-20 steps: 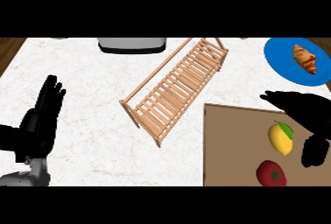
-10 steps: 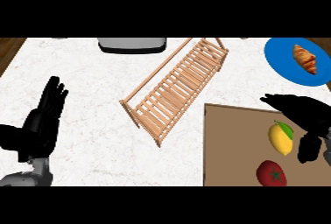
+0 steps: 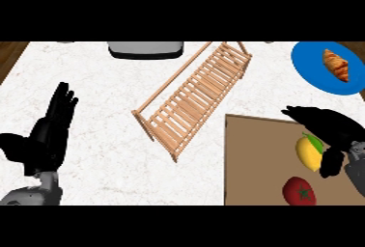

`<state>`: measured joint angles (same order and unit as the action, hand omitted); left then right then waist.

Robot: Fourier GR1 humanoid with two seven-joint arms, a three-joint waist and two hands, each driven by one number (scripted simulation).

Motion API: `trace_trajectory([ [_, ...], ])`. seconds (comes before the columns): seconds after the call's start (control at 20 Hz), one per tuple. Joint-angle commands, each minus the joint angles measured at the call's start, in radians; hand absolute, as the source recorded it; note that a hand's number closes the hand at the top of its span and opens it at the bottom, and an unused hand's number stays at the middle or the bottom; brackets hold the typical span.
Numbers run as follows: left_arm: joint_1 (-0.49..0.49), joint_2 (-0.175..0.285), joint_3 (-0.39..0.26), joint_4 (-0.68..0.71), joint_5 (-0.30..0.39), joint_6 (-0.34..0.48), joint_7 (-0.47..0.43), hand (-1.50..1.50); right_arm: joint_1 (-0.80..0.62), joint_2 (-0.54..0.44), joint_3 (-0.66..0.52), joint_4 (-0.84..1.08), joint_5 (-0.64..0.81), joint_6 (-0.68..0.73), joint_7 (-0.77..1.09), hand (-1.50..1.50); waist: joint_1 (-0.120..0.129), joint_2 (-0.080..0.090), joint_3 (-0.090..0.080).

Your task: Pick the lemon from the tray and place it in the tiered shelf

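A yellow lemon (image 3: 308,152) lies on the brown tray (image 3: 257,164) at the lower right. My right hand (image 3: 329,129) hangs over it from the right, fingers curved above the lemon and thumb down beside it, not closed round it. The wooden slatted tiered shelf (image 3: 192,96) lies tilted across the counter's middle. At the lower left my left hand (image 3: 49,135) rests open, fingers pointing up.
A red tomato (image 3: 299,191) sits on the tray below the lemon. A blue plate (image 3: 314,72) with a croissant (image 3: 338,64) is at the upper right. A grey appliance (image 3: 145,49) stands at the counter's back edge.
My right hand has edged slightly down and closer over the lemon. The left hand has drifted slightly right; the lemon has stayed put.
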<state>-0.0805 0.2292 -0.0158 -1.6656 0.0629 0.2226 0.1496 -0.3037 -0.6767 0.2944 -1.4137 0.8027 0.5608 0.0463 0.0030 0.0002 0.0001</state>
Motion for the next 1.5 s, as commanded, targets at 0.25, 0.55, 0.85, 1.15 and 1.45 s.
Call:
trace_trajectory([
  [0.25,-0.057,-0.001,0.082,0.088,0.021,-0.065,-0.026,0.00,-0.008,0.035,-0.073,0.117,0.102,-0.012,-0.126,-1.50,-0.002,0.001,0.000],
  [0.55,0.009,-0.060,0.024,-0.013,-0.047,-0.024,0.001,0.00,0.057,0.051,-0.048,0.095,0.174,0.007,-0.157,1.50,-0.003,-0.001,0.000],
  [0.85,0.004,-0.020,0.087,0.022,0.001,-0.089,-0.034,0.00,0.005,0.078,-0.025,0.170,0.281,-0.195,-0.258,1.50,0.001,0.001,0.000],
  [1.15,0.021,-0.028,0.064,-0.009,-0.025,-0.066,-0.001,0.00,0.140,0.247,0.174,-0.084,0.298,-0.269,-0.285,1.50,-0.007,-0.006,0.000],
  [1.45,0.038,-0.041,0.050,-0.042,-0.041,-0.056,0.000,0.00,0.237,0.249,0.182,-0.230,0.209,-0.217,-0.362,1.50,-0.014,-0.006,0.000],
])
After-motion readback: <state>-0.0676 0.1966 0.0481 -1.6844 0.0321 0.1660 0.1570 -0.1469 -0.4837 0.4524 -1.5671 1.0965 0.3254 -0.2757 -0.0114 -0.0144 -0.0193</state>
